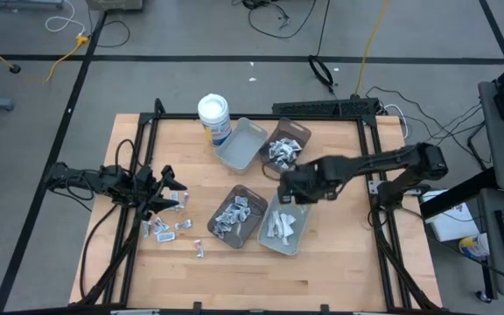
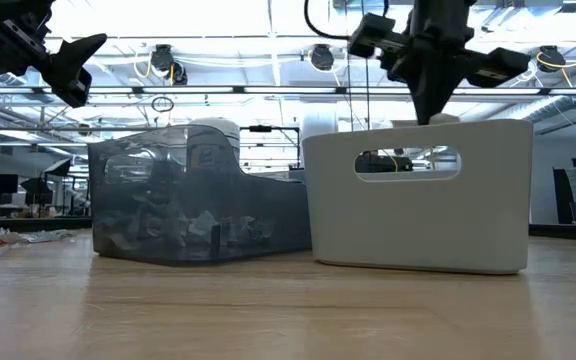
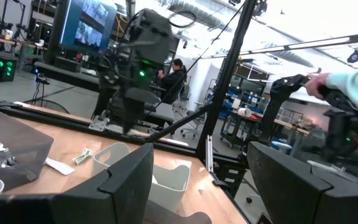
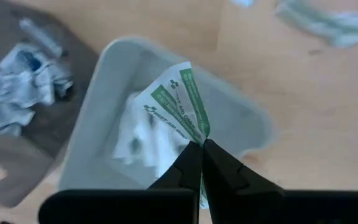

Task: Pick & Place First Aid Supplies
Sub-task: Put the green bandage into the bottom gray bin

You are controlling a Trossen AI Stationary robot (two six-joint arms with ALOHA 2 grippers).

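My right gripper (image 1: 289, 185) hovers over the far end of the near pale grey tray (image 1: 297, 238), shut on a white packet with green print (image 4: 178, 107). In the low view it (image 2: 429, 108) points down above that tray (image 2: 418, 215). Pale strips (image 1: 280, 224) lie in this tray. More packets fill the near brown tray (image 1: 237, 215) and the far brown tray (image 1: 283, 150). Loose packets (image 1: 163, 229) lie flat on the table's left part. My left gripper (image 1: 171, 182) is open, raised above them (image 3: 197, 180). My right gripper pinches the green-printed packet by one lower corner (image 4: 199, 137) between its two fingertips (image 4: 190, 163), coming from above and pointing down. The packet is lifted clear and stands out past the fingertips over the pale grey tray's opening (image 4: 104, 93).
A white round tub with a blue label (image 1: 214, 114) stands at the far side beside an empty grey tray (image 1: 243, 144). Black frame rails (image 1: 138, 157) run along the table's left and right edges. Bare wood lies along the near edge (image 1: 261, 280).
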